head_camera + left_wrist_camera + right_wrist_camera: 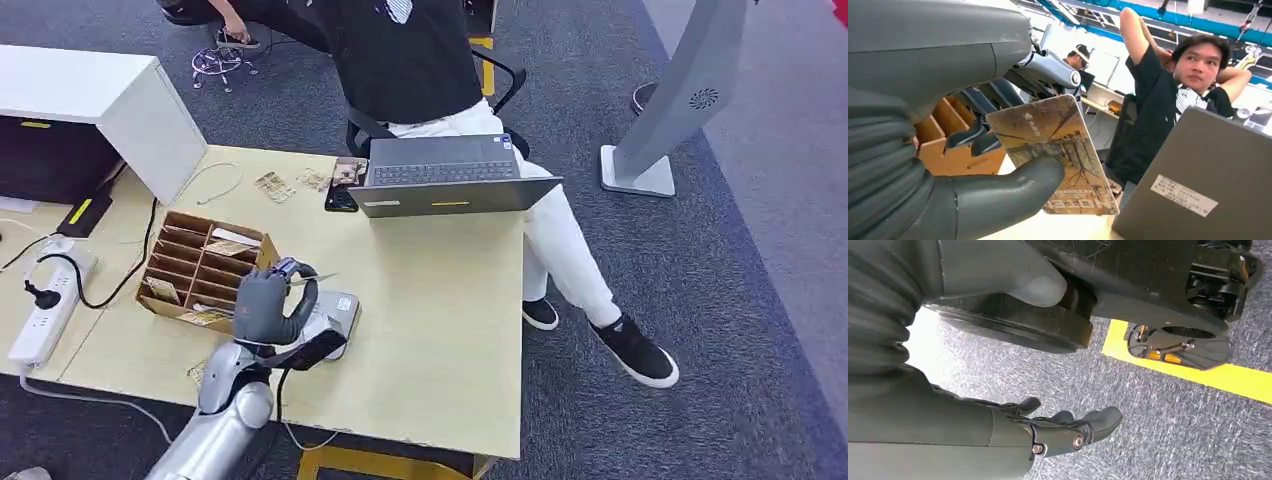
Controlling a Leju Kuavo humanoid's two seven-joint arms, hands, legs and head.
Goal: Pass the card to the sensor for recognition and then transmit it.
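Observation:
My left hand hovers over the silver card sensor on the wooden table. It pinches a brown picture card between thumb and fingers; in the head view the card shows as a thin edge sticking out to the right. The sensor is partly hidden under the hand. My right hand hangs above the grey carpet with fingers apart and nothing in it.
A wooden compartment box with cards stands just left of the hand. A grey laptop sits at the far edge, with a seated person behind it. A white power strip and cables lie at the left. Loose cards lie beyond the box.

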